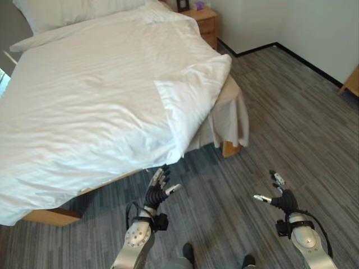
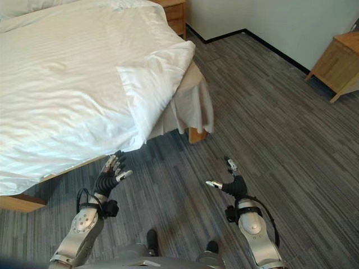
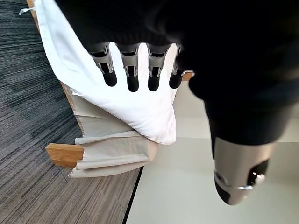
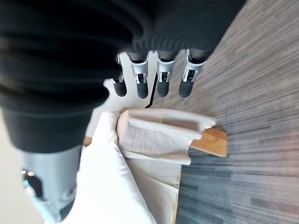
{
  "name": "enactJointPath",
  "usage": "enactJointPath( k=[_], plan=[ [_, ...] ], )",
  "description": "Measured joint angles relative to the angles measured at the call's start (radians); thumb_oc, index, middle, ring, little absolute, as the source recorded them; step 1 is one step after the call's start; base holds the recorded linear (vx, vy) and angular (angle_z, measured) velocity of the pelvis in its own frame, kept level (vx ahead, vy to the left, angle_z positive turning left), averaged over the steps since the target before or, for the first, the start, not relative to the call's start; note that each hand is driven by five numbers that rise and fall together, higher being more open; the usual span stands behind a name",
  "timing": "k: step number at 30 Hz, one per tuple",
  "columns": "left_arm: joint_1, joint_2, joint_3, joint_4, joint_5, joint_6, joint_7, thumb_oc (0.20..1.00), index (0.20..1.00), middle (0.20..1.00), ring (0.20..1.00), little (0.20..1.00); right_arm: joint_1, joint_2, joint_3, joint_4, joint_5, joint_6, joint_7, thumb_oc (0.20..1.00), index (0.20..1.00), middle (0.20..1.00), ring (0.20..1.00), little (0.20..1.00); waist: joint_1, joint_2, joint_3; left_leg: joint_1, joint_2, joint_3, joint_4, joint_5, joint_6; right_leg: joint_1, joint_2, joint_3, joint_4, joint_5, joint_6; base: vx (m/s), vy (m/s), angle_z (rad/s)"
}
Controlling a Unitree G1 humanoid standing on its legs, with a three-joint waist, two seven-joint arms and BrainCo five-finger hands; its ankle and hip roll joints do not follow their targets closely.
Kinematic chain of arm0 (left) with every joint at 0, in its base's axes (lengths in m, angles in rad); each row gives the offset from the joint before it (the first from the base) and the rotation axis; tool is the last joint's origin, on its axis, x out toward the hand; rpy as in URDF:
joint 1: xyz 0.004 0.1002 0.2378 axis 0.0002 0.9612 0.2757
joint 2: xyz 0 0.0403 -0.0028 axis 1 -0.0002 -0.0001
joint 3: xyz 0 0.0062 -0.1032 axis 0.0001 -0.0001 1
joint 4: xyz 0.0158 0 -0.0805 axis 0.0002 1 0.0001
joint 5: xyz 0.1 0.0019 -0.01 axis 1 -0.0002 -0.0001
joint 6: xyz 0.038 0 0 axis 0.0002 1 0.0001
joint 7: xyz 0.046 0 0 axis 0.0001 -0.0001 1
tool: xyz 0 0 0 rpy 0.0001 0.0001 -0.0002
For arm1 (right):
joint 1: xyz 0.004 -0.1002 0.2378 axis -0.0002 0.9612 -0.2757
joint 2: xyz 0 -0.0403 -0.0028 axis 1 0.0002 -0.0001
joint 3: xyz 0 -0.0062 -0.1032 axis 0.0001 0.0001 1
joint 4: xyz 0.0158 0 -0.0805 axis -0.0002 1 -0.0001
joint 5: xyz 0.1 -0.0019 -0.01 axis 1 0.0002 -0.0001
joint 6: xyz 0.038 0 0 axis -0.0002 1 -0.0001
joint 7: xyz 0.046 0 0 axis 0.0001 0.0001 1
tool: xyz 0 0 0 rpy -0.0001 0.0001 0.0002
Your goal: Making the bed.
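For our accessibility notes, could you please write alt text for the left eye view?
A white duvet lies over a wooden-framed bed, its near right corner folded back on itself. The robot's left hand is open just below the duvet's edge, not touching, and the right hand is open over the grey floor. A wooden nightstand stands behind.

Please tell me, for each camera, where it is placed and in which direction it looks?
Left eye view: on the head, looking down at the white duvet; left hand and right hand show.
Right eye view: beside it, same scene.
Left wrist view: along straight fingers toward the folded duvet corner.
Right wrist view: along its fingers toward that corner.
Both wrist views share the wooden bed leg.
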Motion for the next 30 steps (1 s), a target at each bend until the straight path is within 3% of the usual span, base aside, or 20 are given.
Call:
enactJointPath(
  k=[13, 30],
  plan=[
    [0.008, 0.0, 0.003, -0.008, 0.0, 0.018, -0.001, 1.0, 1.0, 1.0, 1.0, 1.0, 0.002, 0.0, 0.026, 0.0, -0.003, 0.001, -0.001, 1.0, 1.0, 1.0, 1.0, 1.0, 0.023, -0.003, -0.074, -0.026, -0.008, -0.043, -0.005, 0.004, 0.005, -0.002, -0.005, -0.044, -0.001, -0.006, 0.005, 0.02, -0.026, 0.1],
    [-0.004, 0.0, -0.013, -0.008, 0.0, 0.03, 0.021, 1.0, 1.0, 1.0, 1.0, 1.0, -0.012, 0.0, 0.042, 0.0, -0.037, 0.002, -0.012, 1.0, 1.0, 1.0, 1.0, 1.0, 0.023, -0.007, -0.078, -0.028, -0.006, -0.029, -0.005, 0.004, 0.005, -0.012, -0.003, -0.03, -0.001, -0.005, 0.003, 0.01, -0.004, -0.02]
  ],
)
